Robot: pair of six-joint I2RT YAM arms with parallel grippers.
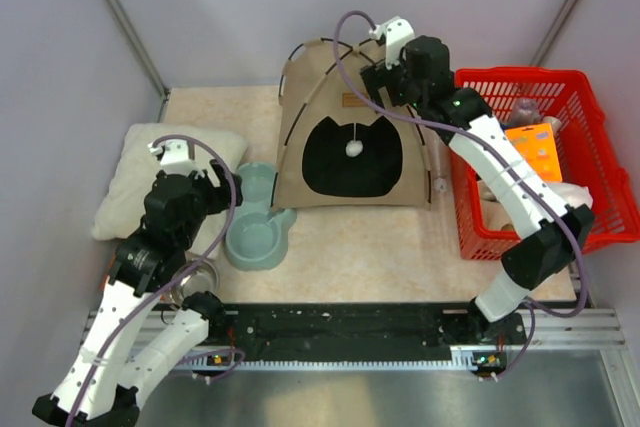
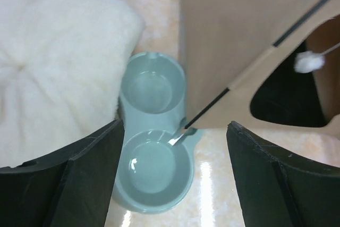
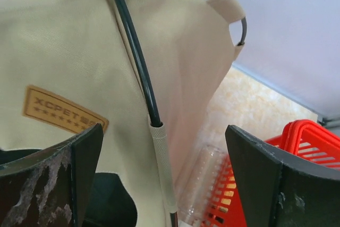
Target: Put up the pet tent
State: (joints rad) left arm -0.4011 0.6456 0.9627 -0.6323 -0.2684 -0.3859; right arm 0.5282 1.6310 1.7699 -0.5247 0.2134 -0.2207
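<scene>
Pet tent stands centre frame; right gripper spread wide astride its black pole, left gripper spread, empty. Light, floppy fabric, I reckon: I'd pinch the springy pole.

We look steeply down in the top external view, from high behind the near edge of the table, and take in the whole scene. The left wrist view faces down, close over the double bowl and a lower corner of the pet tent; the right wrist view sits very near an upper pole of that tent. All three share the tent.
</scene>
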